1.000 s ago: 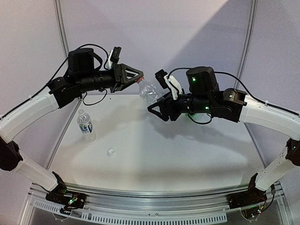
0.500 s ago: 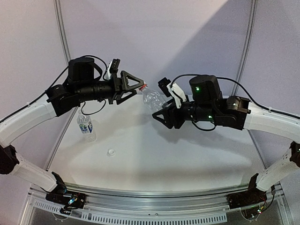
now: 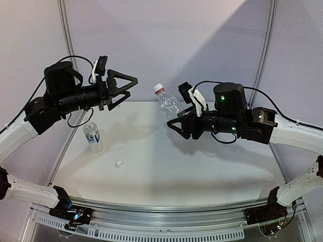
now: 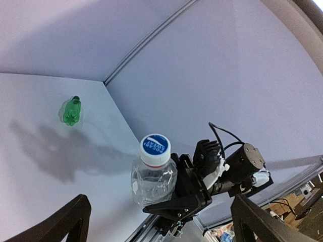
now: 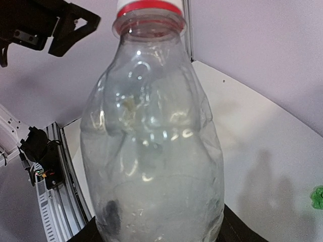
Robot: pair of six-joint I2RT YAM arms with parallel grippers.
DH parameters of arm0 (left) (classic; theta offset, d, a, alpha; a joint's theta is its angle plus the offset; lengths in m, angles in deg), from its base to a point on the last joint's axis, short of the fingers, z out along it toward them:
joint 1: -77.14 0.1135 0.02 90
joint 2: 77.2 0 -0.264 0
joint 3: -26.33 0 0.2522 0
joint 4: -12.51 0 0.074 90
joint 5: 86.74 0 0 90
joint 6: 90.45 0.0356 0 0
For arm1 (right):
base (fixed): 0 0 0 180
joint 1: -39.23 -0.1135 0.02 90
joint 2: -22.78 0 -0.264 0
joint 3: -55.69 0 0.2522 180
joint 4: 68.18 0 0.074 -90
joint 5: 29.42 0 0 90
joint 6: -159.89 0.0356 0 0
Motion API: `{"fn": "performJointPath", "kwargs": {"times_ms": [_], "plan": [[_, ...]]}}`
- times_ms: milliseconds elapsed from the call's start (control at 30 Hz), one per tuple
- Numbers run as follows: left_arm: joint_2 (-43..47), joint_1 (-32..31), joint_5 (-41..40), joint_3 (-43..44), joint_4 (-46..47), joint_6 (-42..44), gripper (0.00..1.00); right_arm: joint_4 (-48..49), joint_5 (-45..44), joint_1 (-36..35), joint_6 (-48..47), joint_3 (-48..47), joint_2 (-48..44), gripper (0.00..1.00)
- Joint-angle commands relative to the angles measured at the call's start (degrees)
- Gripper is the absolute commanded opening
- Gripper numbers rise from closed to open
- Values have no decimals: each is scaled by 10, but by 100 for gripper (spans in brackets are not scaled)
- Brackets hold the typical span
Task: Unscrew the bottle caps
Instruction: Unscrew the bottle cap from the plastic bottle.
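White table (image 3: 202, 166), purple walls (image 3: 166, 35) behind. Right gripper (image 3: 175, 117) pinches the clear bottle (image 3: 169, 105) round its body, held up over the far-mid table with its neck tilted left. Left gripper (image 3: 128, 89) has fingers spread wide, to the left of that bottle and apart from it. Labelled bottle (image 3: 92, 135) stands at left; label is blue-white, text too small to read. Green bottle (image 4: 71, 111) is upright near the wall and shows in left wrist view, not top view. White cap (image 3: 158, 88) w/ red ring is on the clear bottle; left wrist view shows a blue disc w/ white lettering on its top, reading "POCARI SWEAT". Loose cap (image 3: 119, 164) lies near-right of the labelled bottle. In right wrist view the clear bottle fills the frame.
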Motion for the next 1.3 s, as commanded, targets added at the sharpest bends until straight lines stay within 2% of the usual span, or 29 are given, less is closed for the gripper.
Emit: {"fn": "performJointPath", "kwargs": {"times_ms": [0, 133, 333, 567, 733, 867, 1033, 1133, 1267], "plan": [[33, 3, -18, -35, 1, 74, 99, 5, -66, -2, 58, 13, -22, 0], [52, 27, 4, -40, -17, 123, 99, 19, -110, -1, 116, 29, -34, 0], [67, 40, 46, -50, -32, 160, 99, 47, -101, -1, 170, 43, -42, 0], [78, 41, 78, -62, 9, 138, 98, 146, 42, -2, 149, 83, -71, 0], [67, 41, 105, -73, 44, 109, 93, 194, 133, 6, 124, 117, -104, 0], [50, 41, 165, -79, 116, 87, 88, 192, 183, 16, 146, 120, -107, 0], [23, 41, 231, -83, 221, 84, 88, 188, 242, 15, 136, 111, -97, 0], [-8, 40, 267, -64, 252, 76, 87, 168, 271, 15, 134, 87, -73, 0], [-47, 36, 280, -37, 250, 83, 83, 189, 307, 15, 145, 87, -56, 0]]}}
